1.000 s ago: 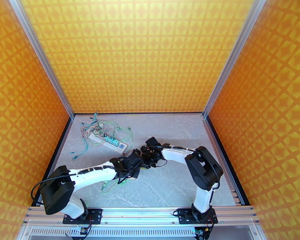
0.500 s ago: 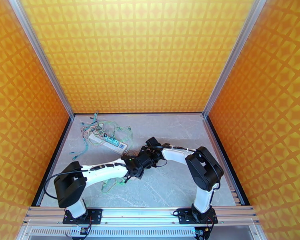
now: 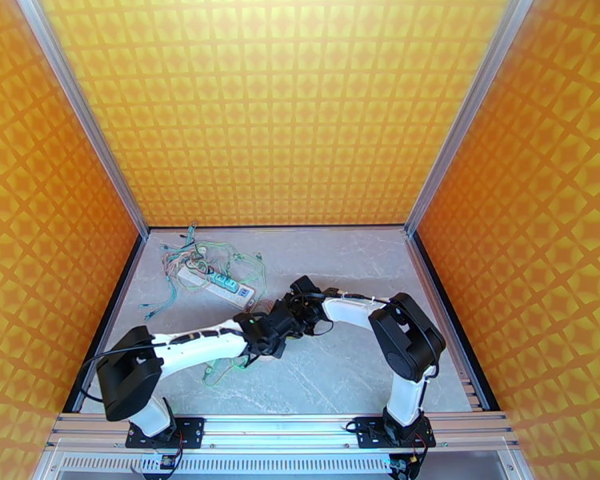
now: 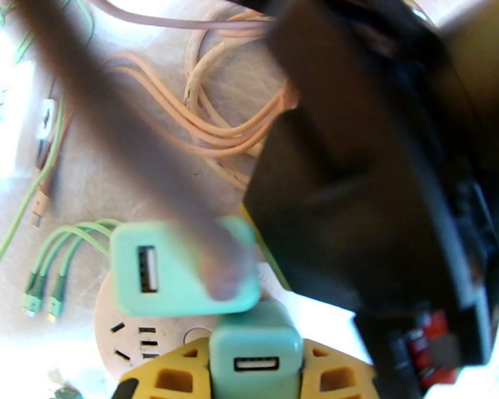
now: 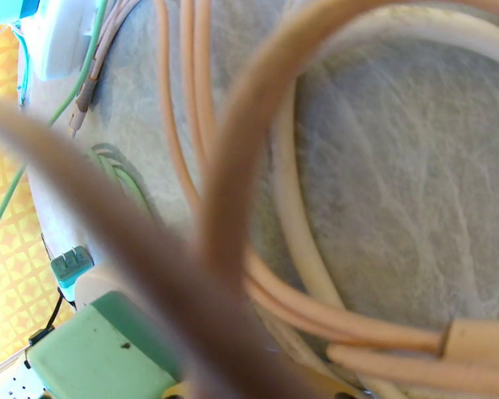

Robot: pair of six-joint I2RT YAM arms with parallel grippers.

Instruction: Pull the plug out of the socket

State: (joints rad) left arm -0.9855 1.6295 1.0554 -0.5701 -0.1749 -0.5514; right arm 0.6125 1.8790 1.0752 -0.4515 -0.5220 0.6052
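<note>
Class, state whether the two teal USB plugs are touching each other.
Cannot tell. In the left wrist view the upper teal plug overlaps the top of the lower teal plug, but blur and angle hide any contact or gap.

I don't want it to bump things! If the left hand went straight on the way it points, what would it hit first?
Most likely the mint-green square USB plug. The left hand has a dark finger ending right over it, though blur leaves depth unsure.
</note>
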